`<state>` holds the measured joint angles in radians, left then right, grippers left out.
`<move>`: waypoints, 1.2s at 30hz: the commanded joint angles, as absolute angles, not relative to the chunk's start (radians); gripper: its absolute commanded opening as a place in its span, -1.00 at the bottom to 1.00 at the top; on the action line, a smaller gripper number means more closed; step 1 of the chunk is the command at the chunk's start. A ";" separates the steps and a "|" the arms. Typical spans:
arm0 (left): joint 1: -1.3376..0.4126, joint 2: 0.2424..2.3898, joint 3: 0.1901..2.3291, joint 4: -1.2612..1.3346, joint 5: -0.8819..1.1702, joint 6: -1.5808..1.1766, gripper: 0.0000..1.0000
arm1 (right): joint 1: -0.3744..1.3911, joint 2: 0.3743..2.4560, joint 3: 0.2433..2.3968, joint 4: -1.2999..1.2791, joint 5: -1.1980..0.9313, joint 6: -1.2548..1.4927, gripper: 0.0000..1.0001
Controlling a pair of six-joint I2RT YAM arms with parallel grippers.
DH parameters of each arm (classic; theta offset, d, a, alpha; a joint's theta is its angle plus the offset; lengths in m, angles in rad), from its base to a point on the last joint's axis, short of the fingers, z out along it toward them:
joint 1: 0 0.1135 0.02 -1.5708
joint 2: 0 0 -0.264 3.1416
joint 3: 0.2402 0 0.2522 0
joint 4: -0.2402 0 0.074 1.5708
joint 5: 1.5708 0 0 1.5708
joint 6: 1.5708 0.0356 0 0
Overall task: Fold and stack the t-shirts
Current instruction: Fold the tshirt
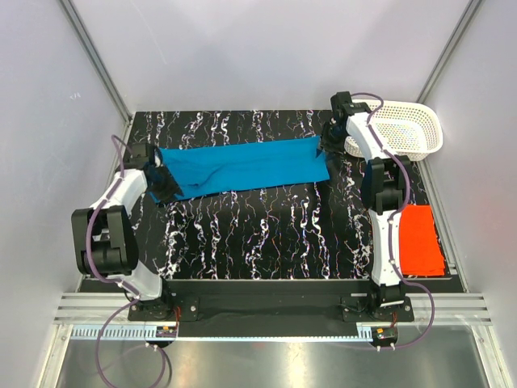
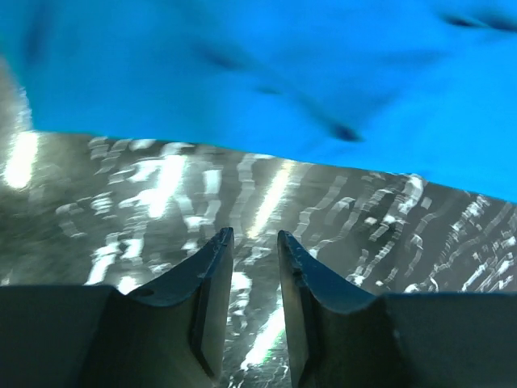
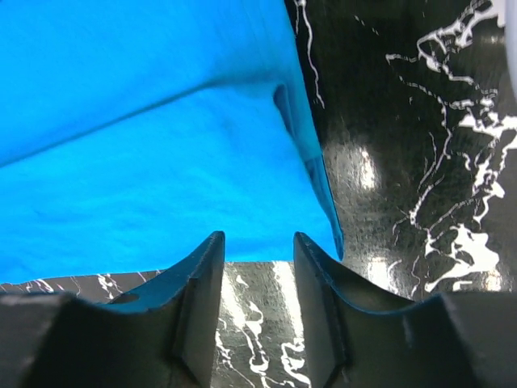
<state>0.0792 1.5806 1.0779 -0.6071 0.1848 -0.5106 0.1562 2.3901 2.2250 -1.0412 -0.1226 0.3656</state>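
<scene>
The orange-red t-shirt (image 1: 420,240) lies folded flat at the near right of the table (image 1: 266,234), so one shirt looks done. The blue t-shirt (image 1: 242,166) stretches as a long narrow band across the far side, seemingly folded only lengthwise. The left gripper (image 2: 254,236) and right gripper (image 3: 258,236) sit at its ends, jaws parted and empty; cross-folding and stacking remain

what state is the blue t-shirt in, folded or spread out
Partly folded: the blue t-shirt lies as a long narrow strip across the table, doubled layers showing at its right end.
</scene>
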 commanded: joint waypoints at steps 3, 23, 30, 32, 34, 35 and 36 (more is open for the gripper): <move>0.133 1.557 1.106 -0.566 0.195 -0.511 -0.31 | 0.173 2.439 2.292 -1.089 -0.133 0.354 0.04; 0.215 1.911 1.252 -0.531 0.264 -0.578 -0.26 | 0.216 2.451 2.165 -1.101 -0.064 0.298 0.21; 0.215 1.986 1.317 -0.531 0.267 -0.569 -0.24 | 0.218 2.375 1.978 -1.063 -0.126 0.327 0.20; 0.215 2.020 1.334 -0.532 0.264 -0.571 -0.23 | 0.219 2.343 1.912 -1.033 -0.144 0.348 0.20; 0.215 2.049 1.365 -0.532 0.261 -0.572 -0.23 | 0.222 2.281 1.791 -0.990 -0.172 0.362 0.20; 0.215 2.057 1.379 -0.532 0.258 -0.569 -0.22 | 0.225 2.261 1.746 -0.977 -0.176 0.373 0.20; 0.213 2.069 1.393 -0.532 0.255 -0.551 -0.22 | 0.230 2.217 1.661 -0.944 -0.193 0.376 0.20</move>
